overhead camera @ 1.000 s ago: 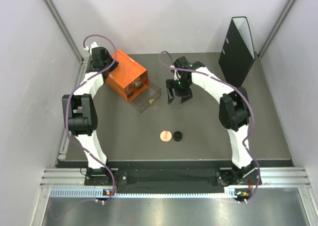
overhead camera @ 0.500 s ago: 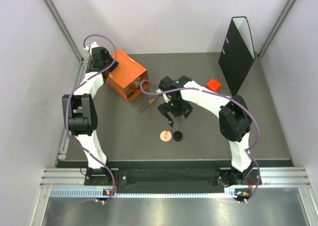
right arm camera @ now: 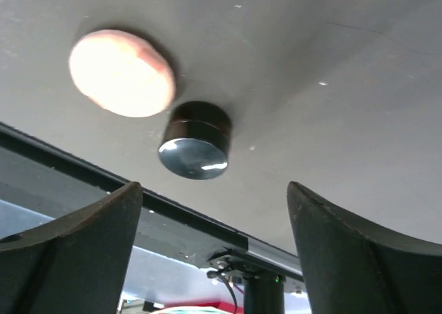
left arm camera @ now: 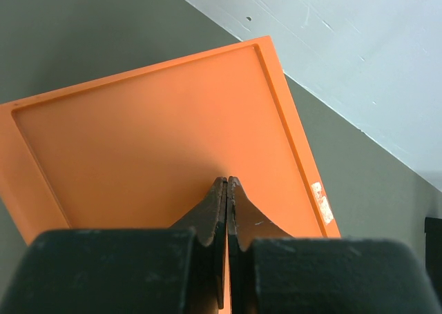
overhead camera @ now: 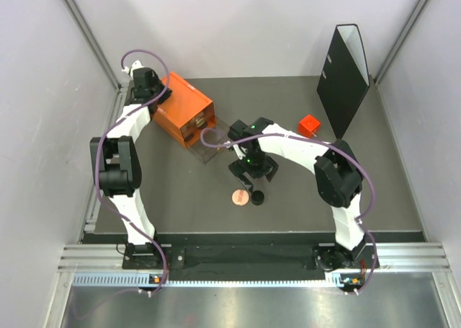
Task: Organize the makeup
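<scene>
A small white sticker [left arm camera: 321, 202] at the right edge of the orange box [left arm camera: 159, 141] is too blurred to read. The pink disc [right arm camera: 123, 72], round and pale with a rosier rim, lies at the upper left of the right wrist view. Just beside it on the grey surface [right arm camera: 331, 86] sits the glossy-topped small black disc [right arm camera: 195, 148]. The right pincer [right arm camera: 214, 190] hangs above them, spread wide and grasping nothing. The left pincer [left arm camera: 226, 190] is clenched and empty over the box.

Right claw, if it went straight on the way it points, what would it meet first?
Likely the black disc, roughly in line with the gap of the open right claw; the pink disc sits just beside that line.
</scene>
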`<control>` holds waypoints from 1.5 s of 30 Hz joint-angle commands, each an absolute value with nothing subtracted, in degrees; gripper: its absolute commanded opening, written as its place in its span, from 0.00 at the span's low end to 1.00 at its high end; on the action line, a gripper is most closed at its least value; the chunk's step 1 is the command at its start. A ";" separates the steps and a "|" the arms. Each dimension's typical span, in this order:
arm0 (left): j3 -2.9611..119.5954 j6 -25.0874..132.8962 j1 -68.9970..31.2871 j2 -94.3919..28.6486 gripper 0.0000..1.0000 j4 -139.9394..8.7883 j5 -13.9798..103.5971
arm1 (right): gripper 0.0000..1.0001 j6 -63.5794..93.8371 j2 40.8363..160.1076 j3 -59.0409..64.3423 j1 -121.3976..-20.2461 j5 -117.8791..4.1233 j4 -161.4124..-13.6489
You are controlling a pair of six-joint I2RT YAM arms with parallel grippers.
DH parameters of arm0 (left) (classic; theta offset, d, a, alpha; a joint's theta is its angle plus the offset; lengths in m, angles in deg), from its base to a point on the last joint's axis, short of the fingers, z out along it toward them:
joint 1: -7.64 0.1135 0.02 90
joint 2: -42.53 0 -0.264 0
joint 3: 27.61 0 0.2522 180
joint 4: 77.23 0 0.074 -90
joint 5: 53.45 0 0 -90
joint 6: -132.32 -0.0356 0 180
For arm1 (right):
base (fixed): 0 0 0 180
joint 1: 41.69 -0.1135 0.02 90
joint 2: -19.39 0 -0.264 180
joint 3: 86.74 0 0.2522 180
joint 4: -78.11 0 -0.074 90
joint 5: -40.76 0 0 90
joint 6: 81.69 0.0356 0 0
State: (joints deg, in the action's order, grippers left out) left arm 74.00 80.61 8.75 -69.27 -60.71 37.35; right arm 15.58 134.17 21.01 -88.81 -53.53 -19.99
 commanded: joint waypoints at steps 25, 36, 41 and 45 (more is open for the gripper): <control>71.84 76.34 9.05 -77.35 0.00 -42.20 36.28 | 0.35 15.34 141.91 20.44 -95.84 -48.02 -19.66; 71.40 76.43 9.14 -77.09 0.00 -42.20 36.28 | 0.01 14.47 137.52 28.87 -95.75 -42.73 -20.62; 71.31 76.16 9.14 -76.91 0.00 -41.85 35.76 | 0.00 14.38 136.03 32.91 -94.70 -43.43 -23.08; 71.40 76.51 9.14 -77.00 0.00 -41.85 35.93 | 0.00 14.55 135.06 36.61 -92.24 -44.31 -25.89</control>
